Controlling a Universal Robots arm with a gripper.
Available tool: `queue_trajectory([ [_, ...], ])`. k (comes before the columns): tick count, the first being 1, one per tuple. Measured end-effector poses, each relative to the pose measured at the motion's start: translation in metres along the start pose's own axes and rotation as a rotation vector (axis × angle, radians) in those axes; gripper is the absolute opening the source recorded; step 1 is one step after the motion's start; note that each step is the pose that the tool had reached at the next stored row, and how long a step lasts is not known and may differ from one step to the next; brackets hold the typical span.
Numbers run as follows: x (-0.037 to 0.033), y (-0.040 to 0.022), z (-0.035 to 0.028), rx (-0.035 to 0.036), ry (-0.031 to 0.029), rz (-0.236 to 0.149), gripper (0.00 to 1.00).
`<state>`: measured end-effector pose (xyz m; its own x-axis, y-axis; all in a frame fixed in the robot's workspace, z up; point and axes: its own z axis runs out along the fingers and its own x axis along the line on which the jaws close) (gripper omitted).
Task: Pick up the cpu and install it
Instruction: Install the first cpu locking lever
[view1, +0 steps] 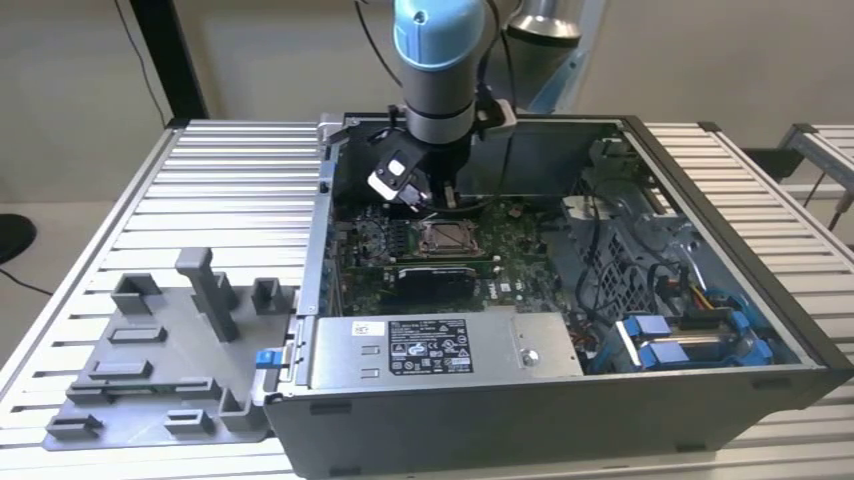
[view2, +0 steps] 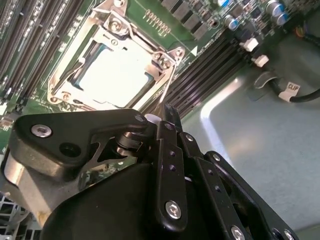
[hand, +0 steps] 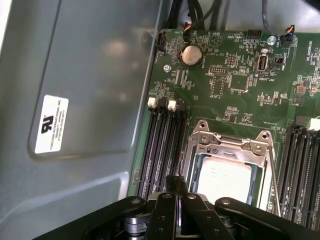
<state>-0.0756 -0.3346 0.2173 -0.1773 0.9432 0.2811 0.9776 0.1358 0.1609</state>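
The cpu (view2: 117, 75) lies flat inside the motherboard socket, its silvery-white top showing through the metal frame (view2: 162, 59) around it. It also shows in the first wrist view as the cpu (hand: 225, 177), and in the exterior view as the cpu (view1: 447, 238) in the middle of the open case. My gripper (view1: 438, 200) hangs just above the board, beside the socket's far edge. In both wrist views the gripper (view2: 167, 114) (hand: 178, 181) has its two thin fingers pressed together, shut, with nothing seen between them. A thin socket lever (view2: 169, 85) runs right up to the fingertips; whether they touch it I cannot tell.
Memory slots (hand: 160, 145) lie between the socket and the grey case wall (hand: 75, 100). A large grey labelled box (view1: 447, 345) fills the case's near side, with blue drive brackets (view1: 681, 340) and cables on the exterior view's right. A grey fixture tray (view1: 160, 370) sits on the slatted table.
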Motion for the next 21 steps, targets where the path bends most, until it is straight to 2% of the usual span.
queue_trajectory([
  [11,-0.0023,0.0079,0.0036,0.0001,-0.0001,0.000,0.00],
  [21,-0.0047,0.0118,0.0093,0.0001,-0.0001,0.000,0.00],
])
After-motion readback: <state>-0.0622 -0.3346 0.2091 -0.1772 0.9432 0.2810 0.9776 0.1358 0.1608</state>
